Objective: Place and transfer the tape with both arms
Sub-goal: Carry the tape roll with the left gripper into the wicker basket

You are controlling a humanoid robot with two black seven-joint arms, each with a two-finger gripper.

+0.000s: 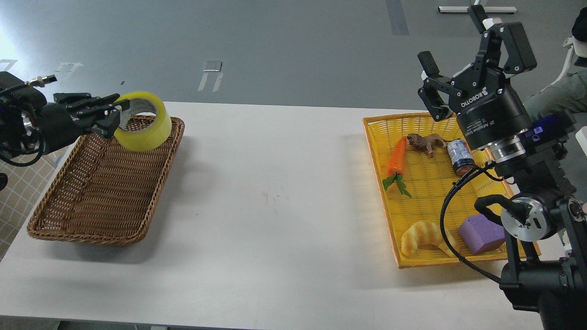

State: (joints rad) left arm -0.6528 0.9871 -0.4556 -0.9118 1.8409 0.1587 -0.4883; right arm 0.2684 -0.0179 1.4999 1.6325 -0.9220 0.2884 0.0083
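My left gripper (120,113) held the tape (143,121) tight by its rim, up over the far end of the brown basket (91,192). My right gripper (463,57) was wide and empty, far from the basket.

left arm (27,126) running off left edge | right arm (541,220) hiding yellow tray (380,151) right rim | purple block (479,233) lying partly covered

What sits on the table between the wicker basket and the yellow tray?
Nothing: in the head view the white table is bare between the wicker basket and the yellow tray, apart from faint smudges.
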